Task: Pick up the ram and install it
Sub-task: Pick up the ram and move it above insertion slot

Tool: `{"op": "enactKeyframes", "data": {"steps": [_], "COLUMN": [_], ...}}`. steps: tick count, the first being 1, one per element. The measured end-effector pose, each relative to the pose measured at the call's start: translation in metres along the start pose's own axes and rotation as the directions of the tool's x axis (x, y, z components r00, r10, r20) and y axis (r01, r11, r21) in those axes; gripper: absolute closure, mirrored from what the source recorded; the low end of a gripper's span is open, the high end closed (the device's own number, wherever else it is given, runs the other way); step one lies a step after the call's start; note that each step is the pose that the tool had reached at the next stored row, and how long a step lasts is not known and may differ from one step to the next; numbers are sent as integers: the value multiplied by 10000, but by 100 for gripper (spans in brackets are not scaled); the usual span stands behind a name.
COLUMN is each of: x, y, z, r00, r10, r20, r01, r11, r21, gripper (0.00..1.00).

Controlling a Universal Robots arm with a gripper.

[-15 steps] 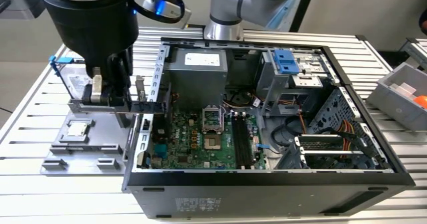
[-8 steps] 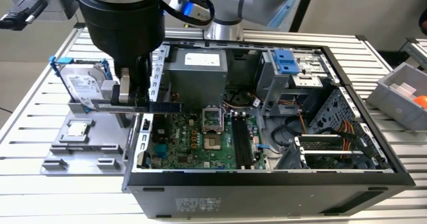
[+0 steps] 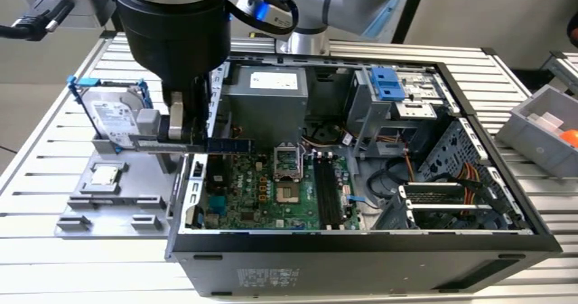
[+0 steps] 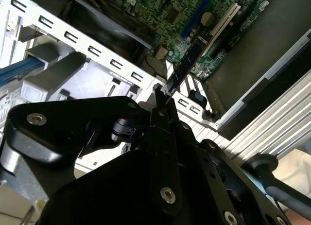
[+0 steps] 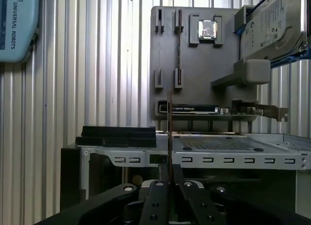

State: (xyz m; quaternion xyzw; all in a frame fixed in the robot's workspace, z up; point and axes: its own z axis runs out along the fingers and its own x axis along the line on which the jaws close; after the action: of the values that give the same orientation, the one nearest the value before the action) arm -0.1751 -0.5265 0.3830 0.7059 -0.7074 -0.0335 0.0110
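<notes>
Exterior view's left first: gray fixture tray (image 3: 81,212) on the slatted table (image 3: 54,270). A hard drive (image 3: 113,111) in a blue frame stands at the tray's back, and a small square chip (image 3: 105,175) sits in a pocket in front of it.

Next over, my gripper (image 3: 183,141) hangs just above the open computer case (image 3: 361,253), at its wall on the exterior view's left. It is clamped on the ram (image 3: 230,145). The stick is airborne and level, jutting toward the exterior view's right over the edge of the motherboard (image 3: 248,196). It is well apart from the black slots (image 3: 329,189), which sit further right on the board. A gray bin (image 3: 537,124) is at the far right of the table.

The second wrist view adds the grip itself: the gripper (image 4: 164,99) has its fingers (image 4: 159,113) pinched tight near the middle of the ram (image 4: 187,67). One end of the stick runs out over the case's slotted metal wall and the green board.

In the first wrist view the ram (image 5: 169,128) is edge-on, a thin line rising from the gripper (image 5: 169,174). Beyond it I see the tray (image 5: 165,50), the chip (image 5: 207,28) and the hard drive (image 5: 272,25). A dark card with a metal bracket (image 5: 189,109) lies along the tray's edge.
</notes>
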Motion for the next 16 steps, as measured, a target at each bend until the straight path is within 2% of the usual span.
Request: {"op": "enactKeyframes", "data": {"steps": [1, 2, 5, 7, 12, 14, 16], "x": [0, 0, -3, -4, -7, -7, -6], "y": [0, 0, -1, -6, -62, -92, -94], "z": [0, 0, -1, 2, -2, -4, -4], "r00": [10000, 10000, 10000, 10000, 10000, 10000, 10000], "r10": [0, -2, -12, -15, -14, -11, -11], "r20": [0, 0, -1, 3, -4, -15, -14], "r01": [0, 2, 12, 15, 14, 12, 12], "r11": [10000, 10000, 9997, 9995, 9994, 9995, 9995], "r21": [4, 38, 259, 330, 335, 306, 301], "gripper": [100, 100, 100, 100, 100, 100, 100]}}
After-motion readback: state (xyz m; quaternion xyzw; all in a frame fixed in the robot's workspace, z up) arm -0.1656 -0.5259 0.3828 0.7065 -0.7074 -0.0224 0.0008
